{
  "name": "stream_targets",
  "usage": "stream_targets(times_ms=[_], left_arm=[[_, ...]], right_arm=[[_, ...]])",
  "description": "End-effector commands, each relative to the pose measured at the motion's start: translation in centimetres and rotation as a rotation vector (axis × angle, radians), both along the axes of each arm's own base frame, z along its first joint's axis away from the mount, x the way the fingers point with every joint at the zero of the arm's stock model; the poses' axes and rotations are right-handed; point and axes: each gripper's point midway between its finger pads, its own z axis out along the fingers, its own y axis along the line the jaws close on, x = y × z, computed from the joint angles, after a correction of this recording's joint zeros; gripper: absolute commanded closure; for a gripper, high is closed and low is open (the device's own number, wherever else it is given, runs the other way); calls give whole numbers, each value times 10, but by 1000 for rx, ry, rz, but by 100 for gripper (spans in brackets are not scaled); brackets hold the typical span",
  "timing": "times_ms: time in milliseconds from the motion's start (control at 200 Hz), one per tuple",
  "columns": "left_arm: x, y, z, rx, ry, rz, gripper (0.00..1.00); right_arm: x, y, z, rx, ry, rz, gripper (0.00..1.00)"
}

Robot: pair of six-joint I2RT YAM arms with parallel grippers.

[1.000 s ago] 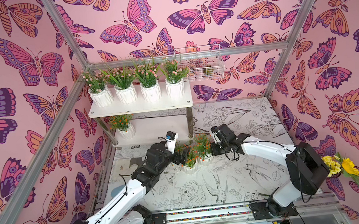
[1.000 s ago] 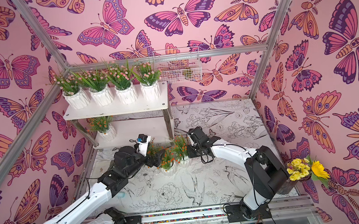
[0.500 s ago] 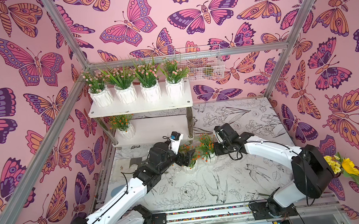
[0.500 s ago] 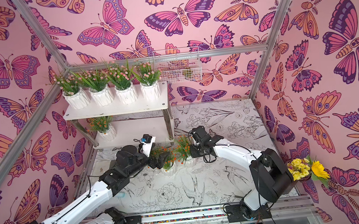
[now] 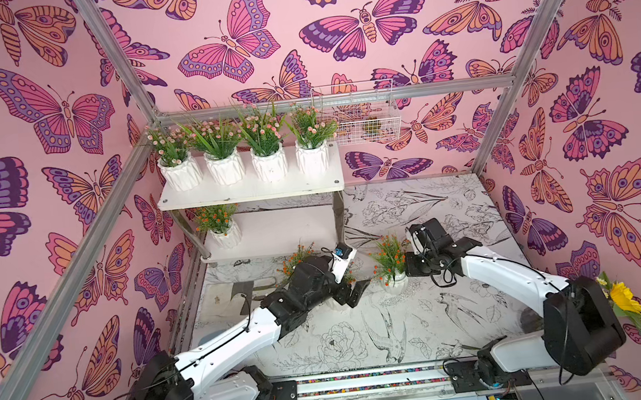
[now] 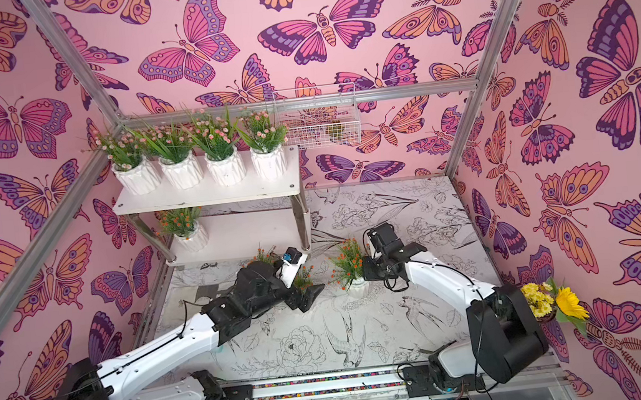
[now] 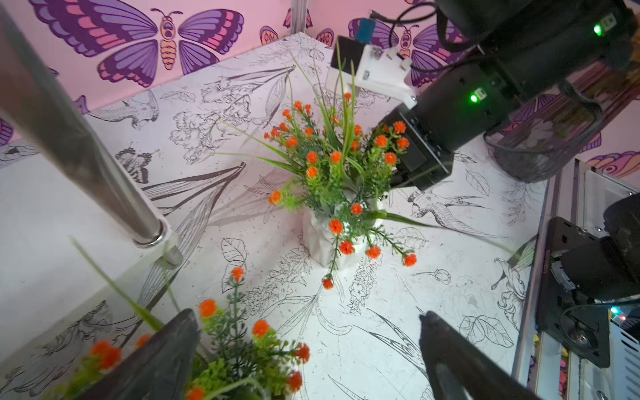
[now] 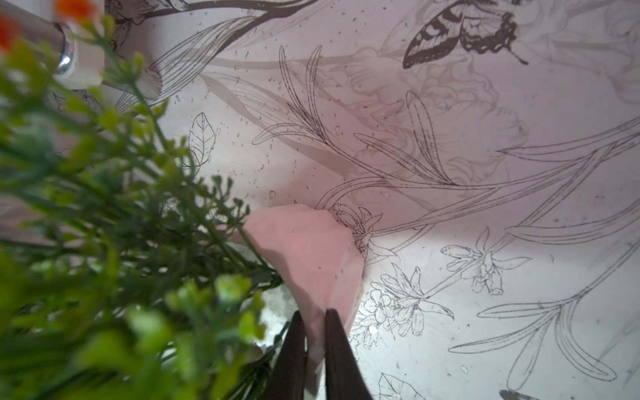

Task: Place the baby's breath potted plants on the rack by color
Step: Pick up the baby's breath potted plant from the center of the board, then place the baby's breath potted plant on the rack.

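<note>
Pink butterfly walls (image 5: 294, 31) close in a white tabletop (image 5: 364, 337) printed with line-drawn birds and flowers. A wire basket (image 5: 360, 125) hangs on the far wall, and a sunflower (image 5: 623, 296) sits by the right edge.

The rack (image 5: 254, 193) stands in the far left corner. Four pink pots (image 5: 243, 164) fill its top board. One orange shelved pot (image 5: 226, 236) sits at the left end of the lower board (image 5: 286, 232).

Mid-table, in front of the rack's right front leg (image 5: 339, 219), the right gripper (image 8: 313, 322) is pinched tight on the rim of the held pot (image 5: 395, 282), an orange one. I cannot tell whether its base has left the tabletop.

The left gripper (image 7: 306, 313) is spread wide over the near pot (image 7: 239, 363). A third pot (image 5: 296, 256) shows behind that arm.

The step looks like carrying the held pot to the lower board, beside the shelved one. A rim pinch lets a pot tip, so it should be lifted slowly and kept upright. The path should pass left of the leg and stay low under the top board. The left arm stands close to that path, so one arm should probably wait.
</note>
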Motion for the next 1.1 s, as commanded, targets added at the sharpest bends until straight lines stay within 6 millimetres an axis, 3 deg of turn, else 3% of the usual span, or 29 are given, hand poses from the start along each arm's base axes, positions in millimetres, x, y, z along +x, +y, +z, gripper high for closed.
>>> stream_targets(times_ms=[0,110,130,531,1097], left_arm=[[2,-17,10,-24,-49,-25,0],[-3,-31,9,-34,-58,-61,0],[-2,-36,-4,-13,-38,-66,0],[7,-78,-40,6,-1,-111,0],[24,-116,-55,-10,2,-135,0]], right_arm=[[10,5,20,123,-57,-10,100],[11,1,20,179,-49,-27,100],[12,1,20,186,-48,-31,100],[7,-3,31,292,-65,-47,100],[-1,-1,37,316,-69,-34,100]])
